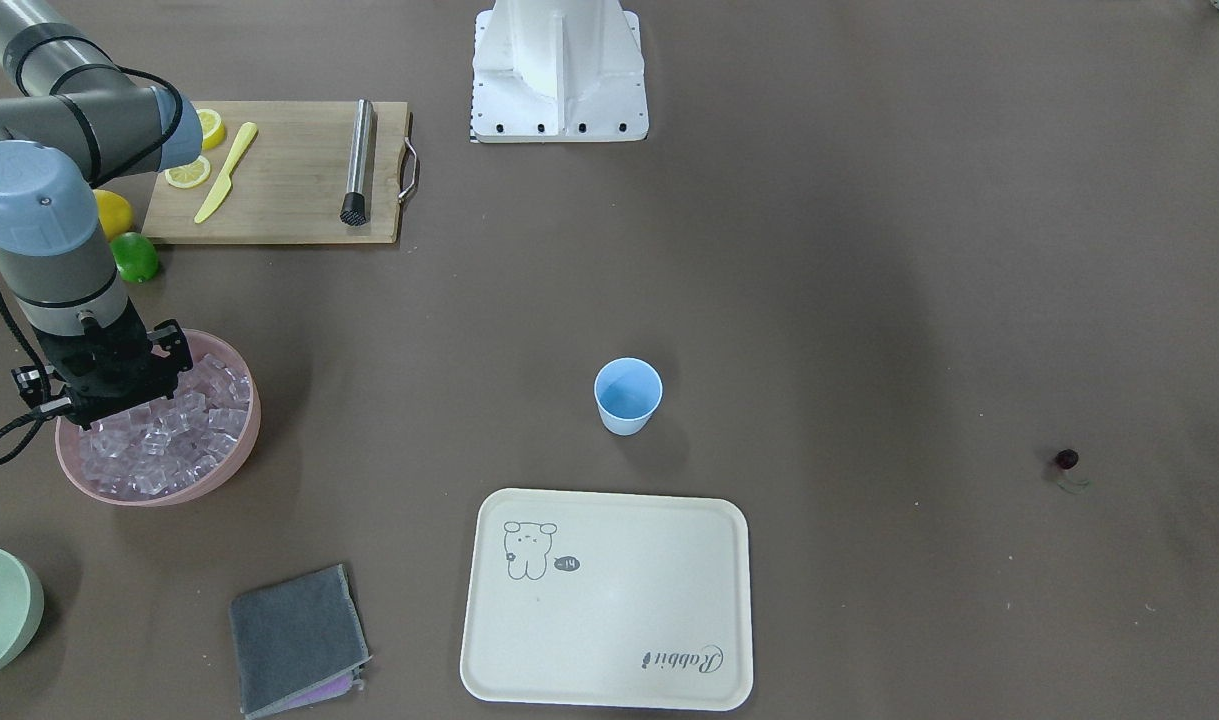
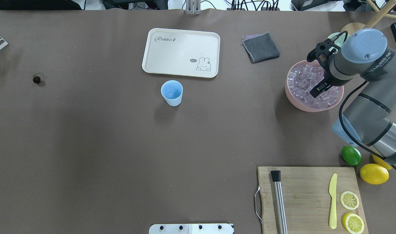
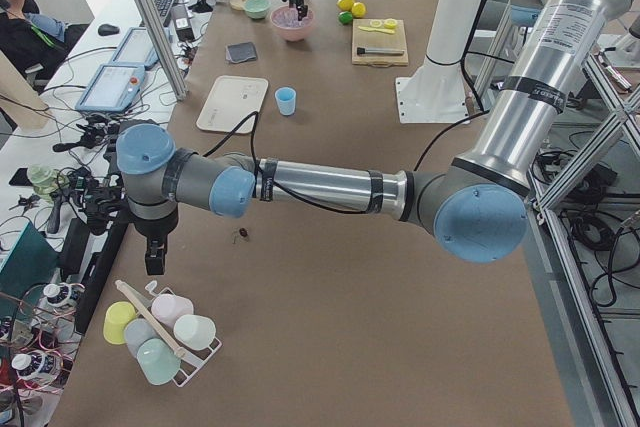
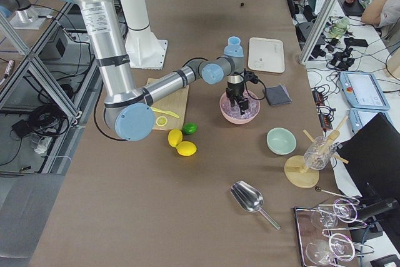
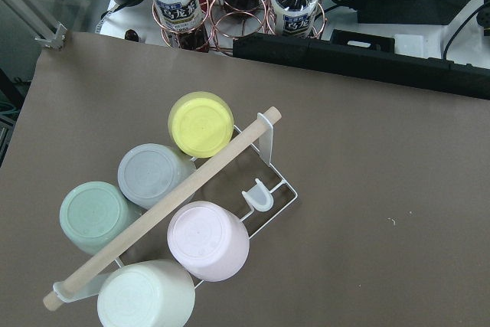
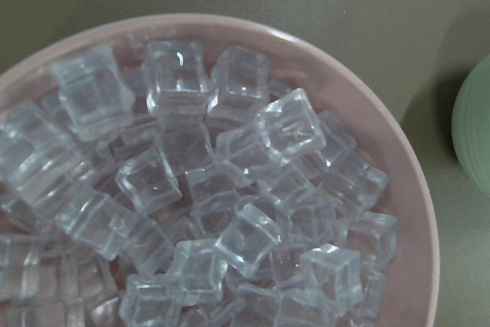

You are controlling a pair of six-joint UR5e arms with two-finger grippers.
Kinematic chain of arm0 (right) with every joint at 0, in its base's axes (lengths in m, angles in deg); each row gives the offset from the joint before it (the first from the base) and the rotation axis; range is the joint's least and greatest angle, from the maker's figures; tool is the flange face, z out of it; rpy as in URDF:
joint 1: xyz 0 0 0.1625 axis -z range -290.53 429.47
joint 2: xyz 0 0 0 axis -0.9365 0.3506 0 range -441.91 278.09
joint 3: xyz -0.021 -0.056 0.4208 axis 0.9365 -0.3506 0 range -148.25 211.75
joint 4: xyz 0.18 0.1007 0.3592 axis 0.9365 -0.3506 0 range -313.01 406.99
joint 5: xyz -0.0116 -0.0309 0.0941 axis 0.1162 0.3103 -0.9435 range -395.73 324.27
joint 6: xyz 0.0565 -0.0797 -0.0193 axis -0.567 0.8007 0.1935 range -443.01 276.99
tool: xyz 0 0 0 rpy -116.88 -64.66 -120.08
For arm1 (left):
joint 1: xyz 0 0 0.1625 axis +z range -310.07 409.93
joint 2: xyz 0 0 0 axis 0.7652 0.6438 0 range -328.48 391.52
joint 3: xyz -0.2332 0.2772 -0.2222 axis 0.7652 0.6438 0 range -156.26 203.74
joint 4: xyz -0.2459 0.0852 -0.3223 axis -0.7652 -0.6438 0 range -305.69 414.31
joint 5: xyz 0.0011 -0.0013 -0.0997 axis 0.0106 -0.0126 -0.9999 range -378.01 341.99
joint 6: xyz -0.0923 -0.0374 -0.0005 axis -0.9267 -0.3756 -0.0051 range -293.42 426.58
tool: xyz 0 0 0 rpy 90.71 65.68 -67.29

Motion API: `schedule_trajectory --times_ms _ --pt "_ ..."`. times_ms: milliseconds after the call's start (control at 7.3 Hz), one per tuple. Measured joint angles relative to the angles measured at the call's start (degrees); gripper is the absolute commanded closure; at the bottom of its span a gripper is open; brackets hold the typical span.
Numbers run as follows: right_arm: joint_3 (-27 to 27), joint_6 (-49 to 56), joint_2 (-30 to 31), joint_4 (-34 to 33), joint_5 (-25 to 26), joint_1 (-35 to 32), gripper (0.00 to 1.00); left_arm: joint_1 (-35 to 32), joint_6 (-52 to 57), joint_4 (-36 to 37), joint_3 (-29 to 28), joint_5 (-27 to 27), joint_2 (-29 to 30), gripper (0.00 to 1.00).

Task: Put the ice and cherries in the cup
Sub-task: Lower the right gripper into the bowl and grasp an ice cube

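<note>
Looking from the front, you see the cup (image 1: 628, 396) on the counter (image 1: 869, 300), the cherry (image 1: 1067, 459) far off at its 3 o'clock, and the right gripper (image 1: 119, 408) over the ice (image 1: 169, 445) in the pink bowl (image 1: 239, 455) at 9 o'clock. Left-end view: the left gripper (image 3: 155, 259) hangs above a rack (image 3: 150, 315). You cannot tell either gripper's opening.

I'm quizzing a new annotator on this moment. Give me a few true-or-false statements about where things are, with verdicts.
1. The cup is empty. True.
2. The cherry lies on the tray. False: it lies on the bare table, far from the tray.
3. The right gripper is over the pink bowl of ice. True.
4. The lime sits on the cutting board. False: it is on the table beside the board.
</note>
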Motion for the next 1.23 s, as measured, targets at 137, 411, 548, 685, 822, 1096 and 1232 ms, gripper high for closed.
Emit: schedule_trajectory --times_ms 137,411,548,685,822,1096,1232 --pt "0.0 -0.1 0.2 0.0 0.3 0.3 0.28 0.0 0.0 -0.1 0.0 0.0 -0.1 0.02" --pt "-0.1 -0.2 0.6 -0.1 1.1 1.3 0.28 0.0 0.1 -0.1 -0.1 0.1 -0.1 0.02" --pt "-0.1 -0.2 0.7 -0.1 1.4 1.7 0.42 0.0 0.1 -0.1 -0.1 0.2 -0.1 0.02" --pt "-0.2 -0.2 0.8 -0.1 1.6 1.9 0.76 0.0 0.1 -0.1 -0.1 0.2 -0.1 0.02" --pt "-0.3 -0.2 0.9 -0.1 1.7 2.0 1.0 0.0 0.1 -0.1 -0.1 0.2 0.0 0.02" --pt "-0.6 -0.1 0.7 -0.3 1.9 2.1 1.0 0.0 0.2 -0.1 -0.2 0.2 0.0 0.02" --pt "-0.6 0.1 0.6 -0.4 2.6 2.0 1.0 0.0 0.3 -0.1 -0.3 0.2 0.0 0.02"
